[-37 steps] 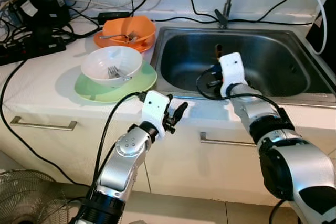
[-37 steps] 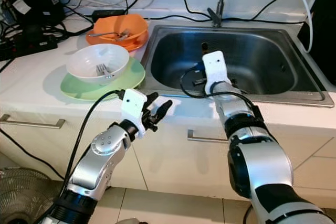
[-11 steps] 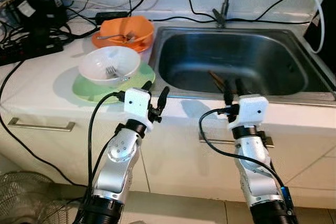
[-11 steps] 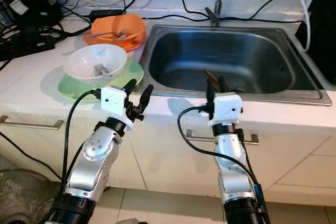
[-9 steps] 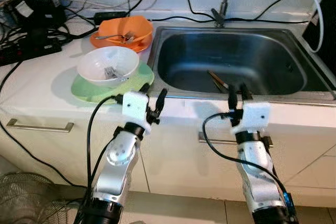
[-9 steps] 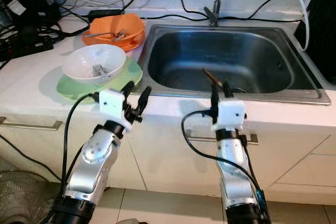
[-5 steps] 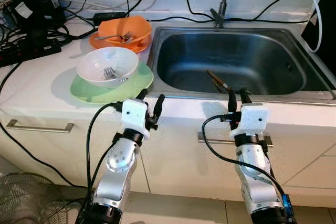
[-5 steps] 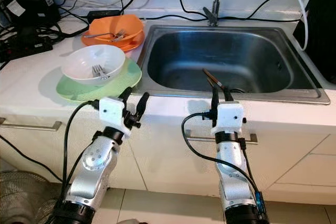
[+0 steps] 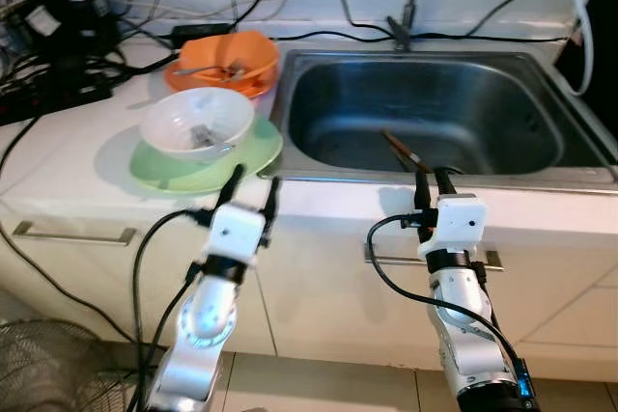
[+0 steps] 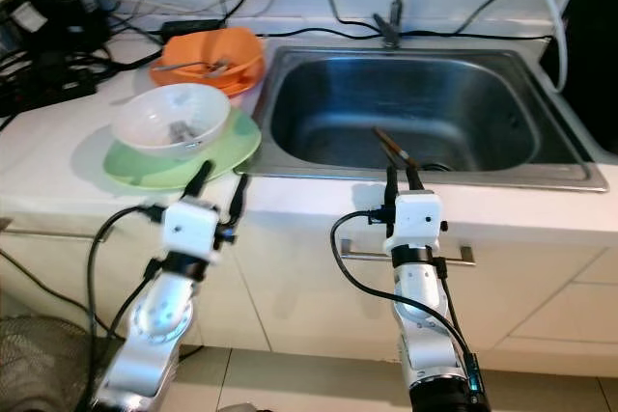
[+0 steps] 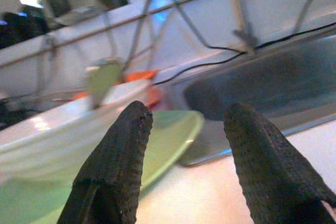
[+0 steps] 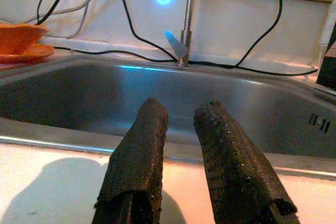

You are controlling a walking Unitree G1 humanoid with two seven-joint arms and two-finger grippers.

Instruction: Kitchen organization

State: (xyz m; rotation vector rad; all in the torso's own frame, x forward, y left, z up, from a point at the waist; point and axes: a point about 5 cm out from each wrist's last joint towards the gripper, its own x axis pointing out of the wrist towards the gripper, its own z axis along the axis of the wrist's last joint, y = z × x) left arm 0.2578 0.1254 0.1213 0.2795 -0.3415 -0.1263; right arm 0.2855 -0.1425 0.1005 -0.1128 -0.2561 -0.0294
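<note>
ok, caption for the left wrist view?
Open left tool low at the counter edge, facing white bowl on green plate.

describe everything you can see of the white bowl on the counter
The white bowl is round, smooth and glossy, perhaps plastic or ceramic. It stands upright on a pale green plate on the white counter, left of the steel sink and in front of an orange bowl. A metal fork lies inside it. The left end effector is just in front, not touching it.
</note>
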